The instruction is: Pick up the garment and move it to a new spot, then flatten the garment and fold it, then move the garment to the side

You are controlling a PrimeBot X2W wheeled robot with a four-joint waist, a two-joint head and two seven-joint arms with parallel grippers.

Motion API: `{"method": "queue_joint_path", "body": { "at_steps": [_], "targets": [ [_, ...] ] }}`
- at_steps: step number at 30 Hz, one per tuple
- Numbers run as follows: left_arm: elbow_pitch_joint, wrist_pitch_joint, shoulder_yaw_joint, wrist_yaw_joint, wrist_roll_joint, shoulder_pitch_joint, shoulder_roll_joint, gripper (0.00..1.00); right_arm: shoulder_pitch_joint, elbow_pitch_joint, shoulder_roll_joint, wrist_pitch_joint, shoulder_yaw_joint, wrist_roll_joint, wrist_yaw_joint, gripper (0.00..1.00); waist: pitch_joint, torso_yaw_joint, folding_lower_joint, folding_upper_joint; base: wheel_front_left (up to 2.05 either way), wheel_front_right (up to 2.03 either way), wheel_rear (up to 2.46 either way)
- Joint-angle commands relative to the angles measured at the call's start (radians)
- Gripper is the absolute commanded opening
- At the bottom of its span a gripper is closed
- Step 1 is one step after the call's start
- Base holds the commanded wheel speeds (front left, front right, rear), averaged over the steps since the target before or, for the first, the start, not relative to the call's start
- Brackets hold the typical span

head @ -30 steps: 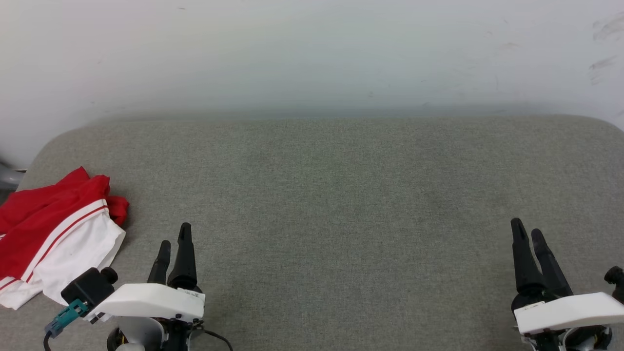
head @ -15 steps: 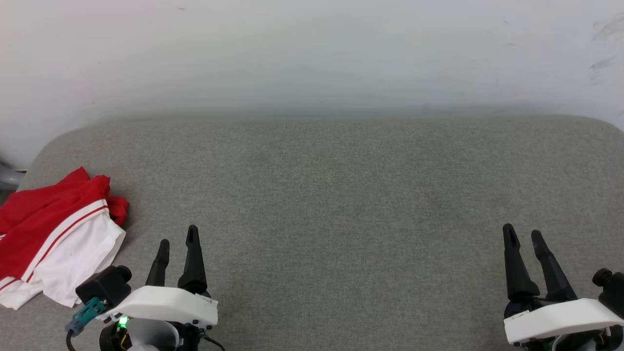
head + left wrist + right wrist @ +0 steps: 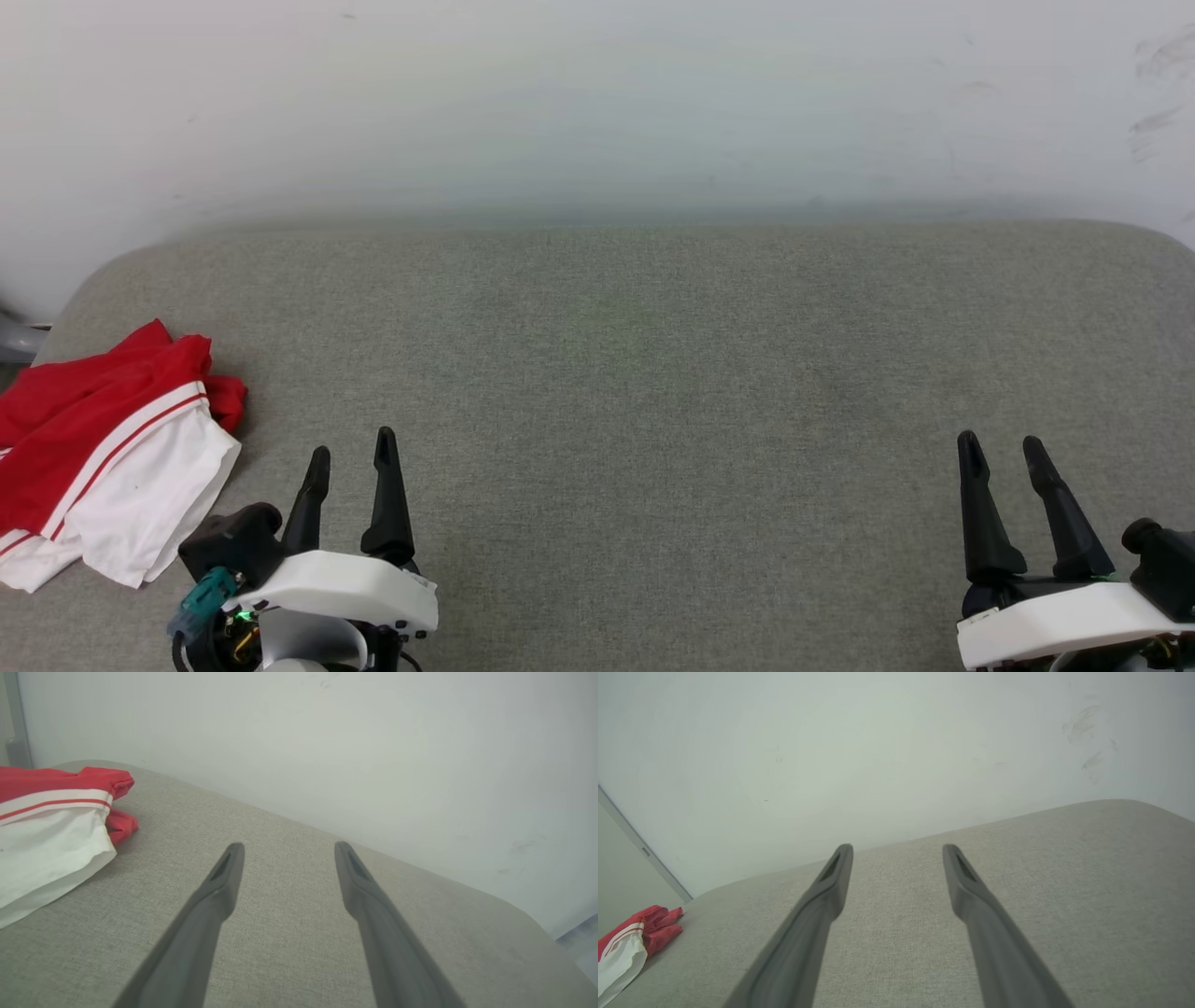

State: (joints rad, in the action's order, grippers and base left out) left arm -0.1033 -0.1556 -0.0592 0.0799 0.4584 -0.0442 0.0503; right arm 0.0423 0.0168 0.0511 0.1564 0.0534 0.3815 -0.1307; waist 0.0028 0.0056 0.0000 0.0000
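The garment (image 3: 103, 448) lies folded in a red and white bundle at the left edge of the grey padded surface (image 3: 635, 373); a white sleeve with red stripes faces me. It also shows at the left in the left wrist view (image 3: 51, 826) and small at the lower left in the right wrist view (image 3: 630, 942). My left gripper (image 3: 352, 448) stands open just right of the garment, apart from it, with nothing between its fingers (image 3: 219, 891). At the lower right, far from the garment, my right gripper (image 3: 1001, 445) is open and holds nothing.
A pale wall (image 3: 597, 103) runs along the far edge of the padded surface. The surface rounds off at its far left and far right corners. A grey fitting (image 3: 17, 338) shows past the left edge, beside the garment.
My left gripper has shifted right and back toward me, its fingers now seen spread. My right gripper has drawn back a little and turned. The garment has not moved.
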Motion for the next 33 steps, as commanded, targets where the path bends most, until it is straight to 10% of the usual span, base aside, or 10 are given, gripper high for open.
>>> {"method": "queue_joint_path", "body": {
  "at_steps": [1, 33],
  "targets": [
    [0.012, -0.012, -0.004, 0.002, -0.03, 0.005, 0.005, 1.0, 0.007, -0.016, 0.0, 0.01, -0.001, -0.03, 0.0, 1.0, -0.001, 0.0, 0.0, 0.0, 0.0, 0.0, 0.0],
    [0.039, -0.079, -0.02, -0.023, -0.27, 0.038, 0.001, 1.0, 0.051, -0.059, -0.001, 0.078, -0.007, -0.203, 0.0, 1.0, -0.016, 0.008, 0.0, 0.0, 0.0, 0.0, 0.0]
  ]
}}
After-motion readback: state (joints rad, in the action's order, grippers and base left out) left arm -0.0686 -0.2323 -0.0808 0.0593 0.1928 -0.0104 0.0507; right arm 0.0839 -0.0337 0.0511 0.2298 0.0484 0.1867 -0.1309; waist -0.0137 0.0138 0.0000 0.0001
